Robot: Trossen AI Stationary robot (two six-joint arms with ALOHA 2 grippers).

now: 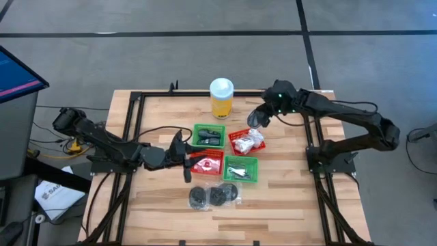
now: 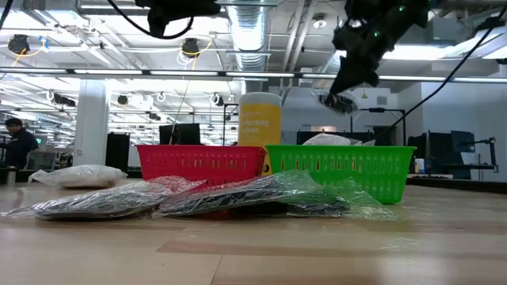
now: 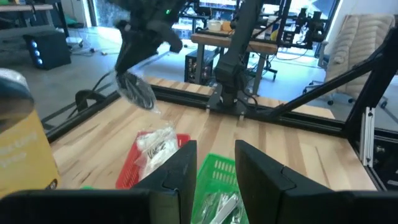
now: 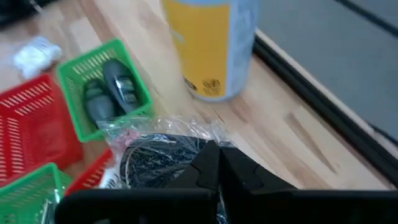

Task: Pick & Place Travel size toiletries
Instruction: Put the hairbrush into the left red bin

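A: In the high view we see the right hand at upper centre-right, above the tabletop, clamped on a black disc in a clear packet. Just below it a red basket holds white packets. The yellow bottle stands at top centre.

B: And the left hand sits at centre-left beside another red basket, fingers slightly apart, holding nothing that we can see. More wrapped discs lie at bottom centre.

A: In the low view we see the packet hanging at upper right, above the green basket.

B: The left wrist view shows it at upper left, in the air.

A: The right wrist view shows it at lower centre, pinched in the closed fingers.
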